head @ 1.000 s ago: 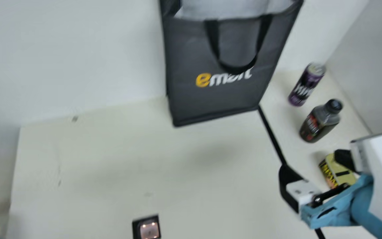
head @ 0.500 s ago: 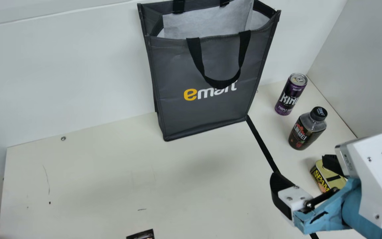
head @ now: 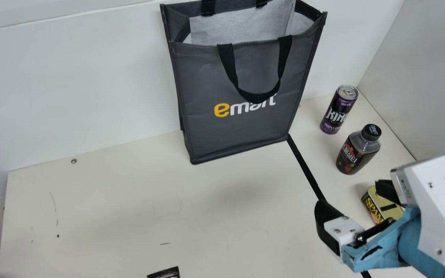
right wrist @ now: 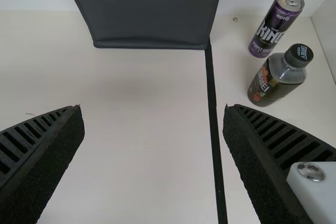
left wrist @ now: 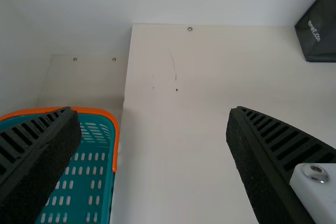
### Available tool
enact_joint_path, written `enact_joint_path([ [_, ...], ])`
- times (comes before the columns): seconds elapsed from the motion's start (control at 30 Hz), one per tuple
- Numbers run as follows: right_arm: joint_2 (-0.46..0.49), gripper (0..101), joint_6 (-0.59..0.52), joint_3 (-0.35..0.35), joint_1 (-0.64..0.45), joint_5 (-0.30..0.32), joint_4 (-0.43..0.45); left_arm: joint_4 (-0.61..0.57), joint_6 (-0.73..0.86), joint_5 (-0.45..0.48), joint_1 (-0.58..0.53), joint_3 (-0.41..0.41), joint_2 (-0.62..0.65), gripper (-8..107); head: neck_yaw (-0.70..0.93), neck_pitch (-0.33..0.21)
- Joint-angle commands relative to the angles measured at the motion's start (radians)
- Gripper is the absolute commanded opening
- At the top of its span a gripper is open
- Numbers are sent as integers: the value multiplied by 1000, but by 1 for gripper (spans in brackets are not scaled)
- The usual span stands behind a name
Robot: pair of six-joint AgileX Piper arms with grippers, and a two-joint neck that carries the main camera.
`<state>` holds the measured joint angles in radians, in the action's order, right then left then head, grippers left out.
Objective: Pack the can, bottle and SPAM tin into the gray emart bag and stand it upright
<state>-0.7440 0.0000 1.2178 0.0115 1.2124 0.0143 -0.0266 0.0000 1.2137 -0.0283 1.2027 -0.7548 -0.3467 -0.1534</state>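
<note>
Cream table (head: 129, 200) meets a white wall (head: 72, 77) at the back. In the main view, the SPAM tin (head: 372, 205) sits partly behind the right gripper (head: 350, 197), whose two fingers are wide apart; I can't tell if they touch it. Past the tin stands the bottle (head: 355, 154), then the can (head: 336, 112). The gray bag (head: 242, 129) stands up by the wall. The left gripper (left wrist: 154, 109) is spread wide too, with a green basket (left wrist: 116, 145) partly behind one finger.
</note>
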Motion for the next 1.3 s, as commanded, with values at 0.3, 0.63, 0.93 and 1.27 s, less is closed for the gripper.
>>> enact_joint_path([
  [0.3, -3, 95, -1, 2, 1, -1, 3, 0, 0, 0, 0, 0, 0, 90, -2, -21],
  [0.63, -48, 95, -14, 63, 31, 2, 35, 0, 0, 0, 0, 0, 0, 90, -2, -21],
  [0.93, -128, 95, -50, 166, 57, 8, 80, 0, 0, 0, 0, 0, 0, 90, -2, -21],
  [1.27, -214, 95, -118, 266, 56, 8, 89, 0, 0, 0, 0, 0, 0, 90, -2, -21],
])
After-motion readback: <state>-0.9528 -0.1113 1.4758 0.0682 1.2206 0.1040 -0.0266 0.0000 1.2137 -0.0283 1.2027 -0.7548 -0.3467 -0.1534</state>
